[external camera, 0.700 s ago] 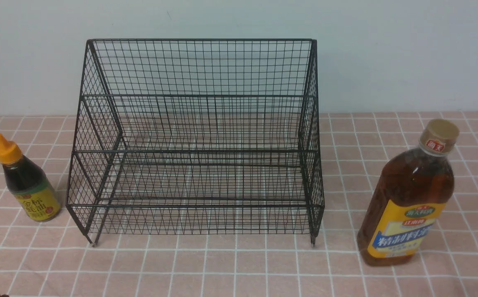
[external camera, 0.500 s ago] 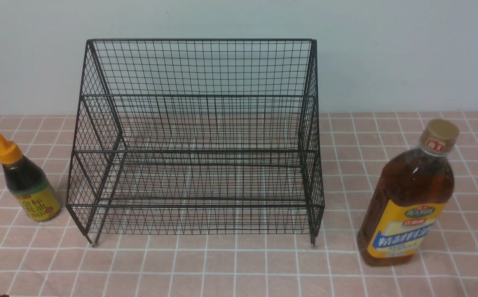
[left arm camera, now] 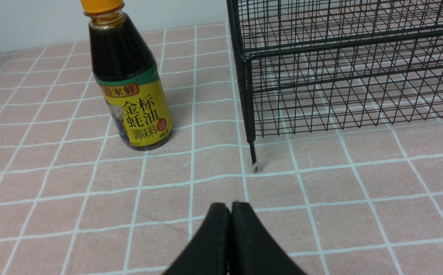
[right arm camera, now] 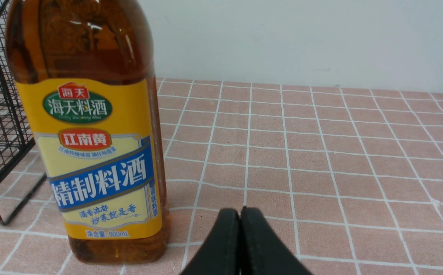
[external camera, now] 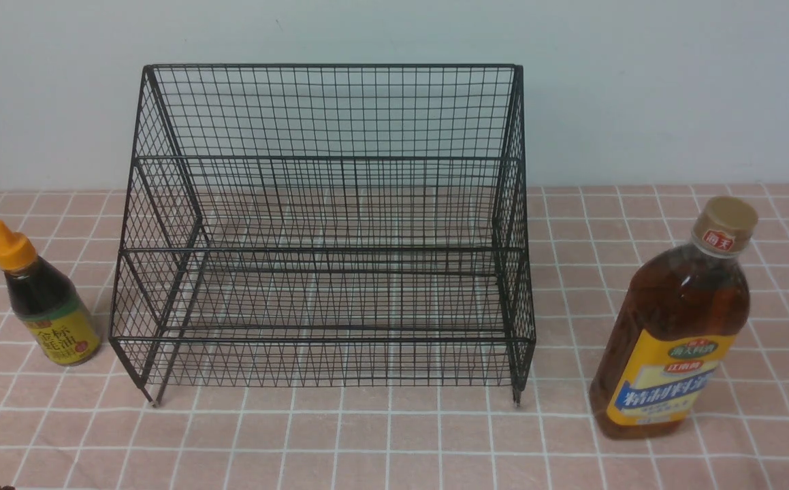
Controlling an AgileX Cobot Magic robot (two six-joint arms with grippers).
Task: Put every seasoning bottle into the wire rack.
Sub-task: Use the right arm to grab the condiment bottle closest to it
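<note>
Right gripper (right arm camera: 239, 214) closed near amber-liquid bottle (right arm camera: 87, 133)

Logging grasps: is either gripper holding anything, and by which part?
Nothing is held: the left gripper and the right gripper are both shut on nothing.

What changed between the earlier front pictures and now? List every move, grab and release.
Nothing visibly changed. The small dark bottle with the orange nozzle cap and the tall amber bottle with the tan cap stand upright where they were on the pink checked cloth. They are on either side of the black wire-mesh rack, both outside it.
</note>
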